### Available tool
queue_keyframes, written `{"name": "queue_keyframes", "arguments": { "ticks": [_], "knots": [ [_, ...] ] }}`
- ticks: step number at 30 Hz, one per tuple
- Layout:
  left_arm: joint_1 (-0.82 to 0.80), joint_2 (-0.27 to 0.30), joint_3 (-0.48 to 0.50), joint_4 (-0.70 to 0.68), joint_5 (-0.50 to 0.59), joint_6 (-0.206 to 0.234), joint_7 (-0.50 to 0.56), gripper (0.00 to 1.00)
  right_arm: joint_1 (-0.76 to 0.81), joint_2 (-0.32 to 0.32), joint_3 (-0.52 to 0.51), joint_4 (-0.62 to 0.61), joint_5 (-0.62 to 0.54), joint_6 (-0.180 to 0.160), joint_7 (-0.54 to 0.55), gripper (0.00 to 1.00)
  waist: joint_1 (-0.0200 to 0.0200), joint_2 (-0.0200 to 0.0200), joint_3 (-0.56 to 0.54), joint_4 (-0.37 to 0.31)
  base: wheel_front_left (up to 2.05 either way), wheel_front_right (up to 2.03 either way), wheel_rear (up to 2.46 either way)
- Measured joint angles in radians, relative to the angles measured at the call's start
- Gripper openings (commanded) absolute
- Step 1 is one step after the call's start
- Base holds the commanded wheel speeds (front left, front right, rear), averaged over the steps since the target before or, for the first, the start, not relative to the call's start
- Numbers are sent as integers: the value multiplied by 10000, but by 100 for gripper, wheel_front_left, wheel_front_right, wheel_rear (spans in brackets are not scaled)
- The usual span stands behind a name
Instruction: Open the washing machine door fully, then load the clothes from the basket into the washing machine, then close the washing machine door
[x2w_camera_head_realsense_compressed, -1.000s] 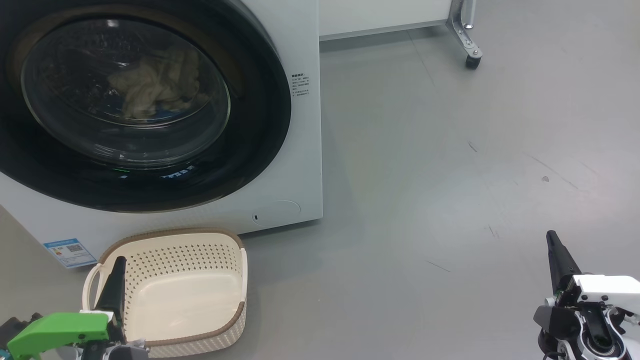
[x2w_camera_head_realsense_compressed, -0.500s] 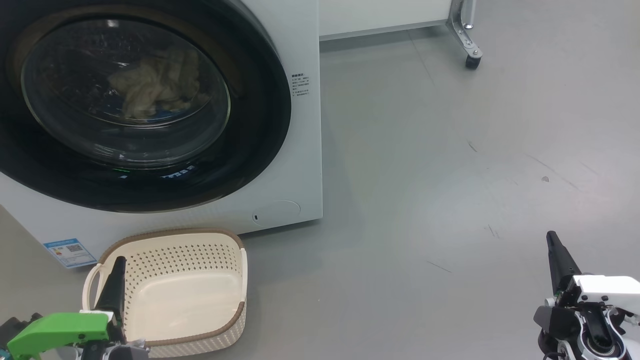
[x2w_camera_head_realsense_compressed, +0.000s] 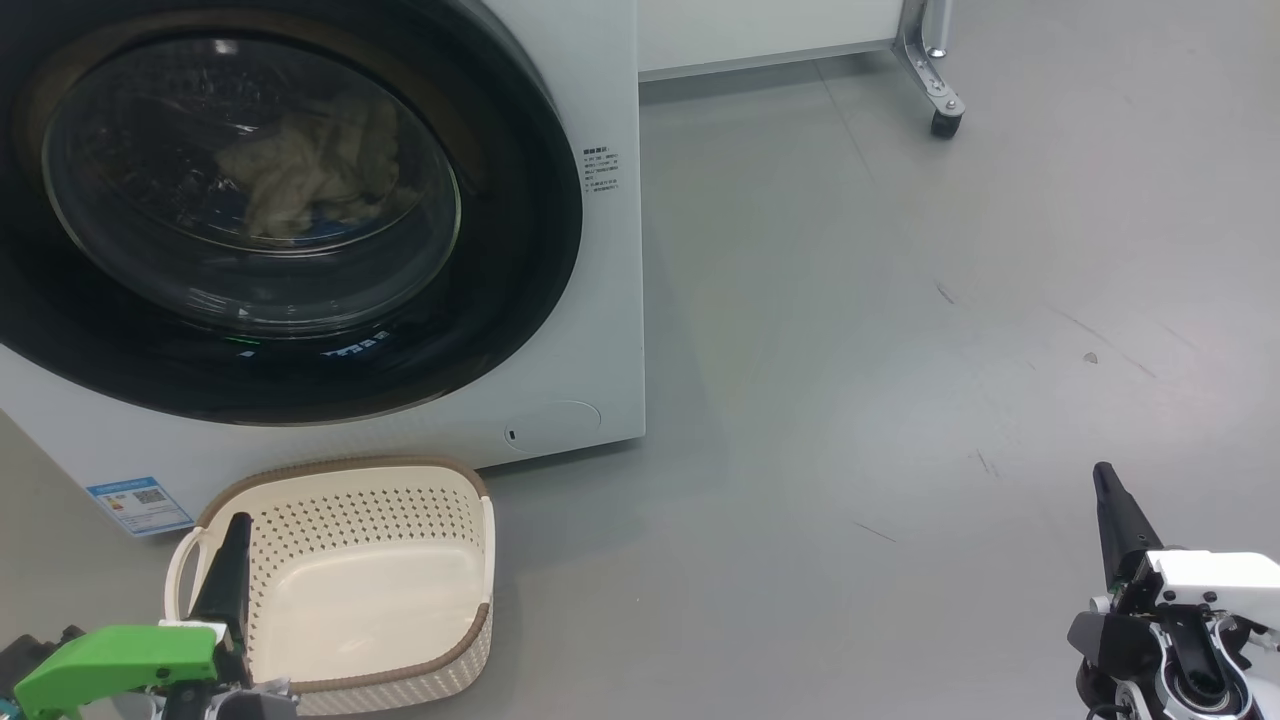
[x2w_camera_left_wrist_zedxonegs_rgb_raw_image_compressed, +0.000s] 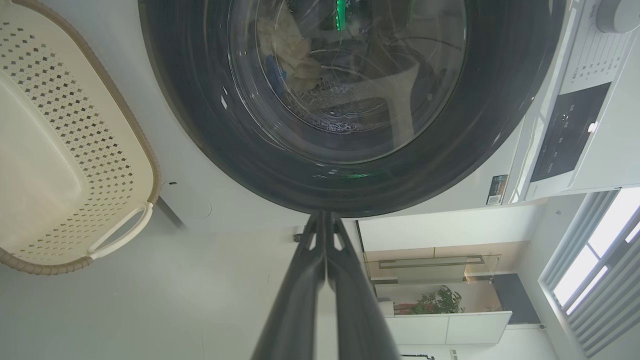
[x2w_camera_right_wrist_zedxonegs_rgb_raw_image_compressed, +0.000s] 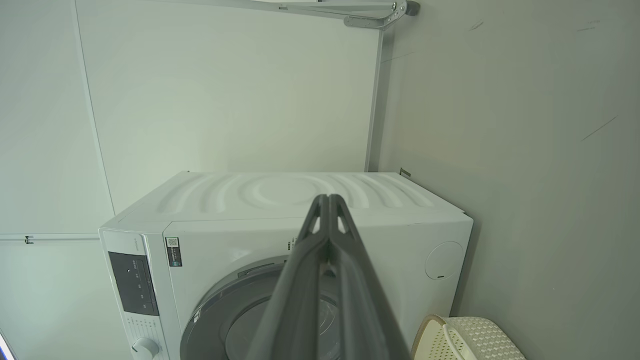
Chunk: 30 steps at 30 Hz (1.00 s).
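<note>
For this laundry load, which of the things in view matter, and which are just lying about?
Job: washing machine; its closed door; clothes seen through it; empty basket.
Lying about: castor leg at the back; potted plant in the left wrist view.

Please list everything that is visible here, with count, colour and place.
washer: one, white, upper left of head view
door: one, black ring with clear glass, on washer front, closed
clothes: one pile, cream with some blue, in the drum behind the glass
basket: one, cream with brown rim, on floor before washer
label: one, blue, low on washer front
castor: one, black, on metal leg, upper right
floor: grey
left gripper: one, dark fingers, shut, at basket's left side
right gripper: one, dark fingers, shut, lower right above floor
</note>
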<state>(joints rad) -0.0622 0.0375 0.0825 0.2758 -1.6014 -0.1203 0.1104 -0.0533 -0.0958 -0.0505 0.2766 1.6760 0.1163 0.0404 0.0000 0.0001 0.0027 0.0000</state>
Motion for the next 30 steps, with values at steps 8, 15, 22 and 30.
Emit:
{"name": "queue_keyframes", "arguments": {
  "ticks": [8,15,22,30],
  "knots": [
    [0,0,2,0,0,0,0,0,-1,2,-8,4,0,0,0,0,0,0,0,0,0,0,0],
    [0,0,4,-2,0,0,2,0,-2,4,-15,10,0,0,40,0,0,0,0,0,0,0,0],
    [0,0,6,-2,0,0,0,0,-2,8,-23,13,0,2,69,0,0,0,0,0,0,0,0],
    [0,0,6,-2,0,0,2,0,-3,10,-33,15,0,2,71,0,0,0,0,0,0,0,0]
  ]
}}
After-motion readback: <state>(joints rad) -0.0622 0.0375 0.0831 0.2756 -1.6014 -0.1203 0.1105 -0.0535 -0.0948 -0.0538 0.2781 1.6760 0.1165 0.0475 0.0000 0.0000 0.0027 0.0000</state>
